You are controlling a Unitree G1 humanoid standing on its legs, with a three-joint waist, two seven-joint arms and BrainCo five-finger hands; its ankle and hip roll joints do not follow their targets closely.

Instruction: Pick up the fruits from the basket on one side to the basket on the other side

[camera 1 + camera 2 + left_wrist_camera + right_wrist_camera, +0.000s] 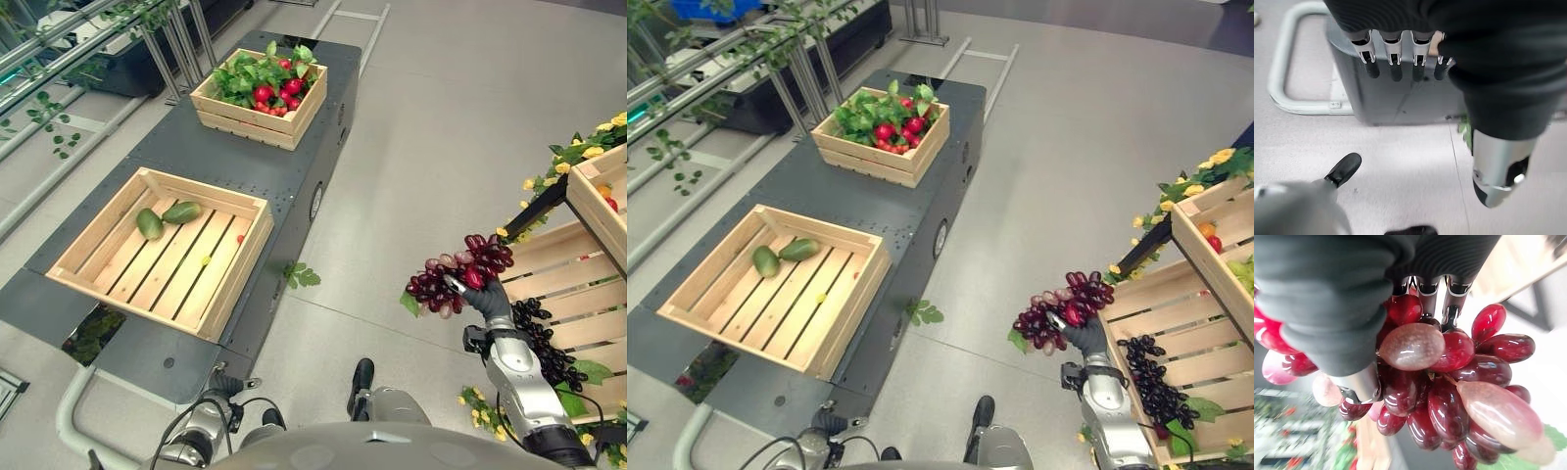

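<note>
My right hand [487, 297] is closed around a bunch of red grapes [460, 274], fingers [1426, 293] and thumb curled into the cluster, and I hold it up in the air over the grey floor [431, 147], just beside the near edge of the slatted wooden crate [1185, 323] on my right. A green leaf hangs from the bottom of the bunch. In that right-hand crate a bunch of dark purple grapes [1151, 387] lies on the slats, close behind my wrist, and yellow flowers with green leaves [578, 147] trim the stand above it. Across the floor to my left stands a dark grey platform [206, 157] carrying two wooden crates. The nearer crate [162, 250] holds two green mangoes [165, 217] lying side by side near its far corner, plus a small yellow fruit and a small red one on the slats. The farther crate [260, 98] is packed with red fruit and green leaves. My left hand [1400, 58] hangs low beside the near end of the platform, fingers straight and relaxed, holding nothing.
</note>
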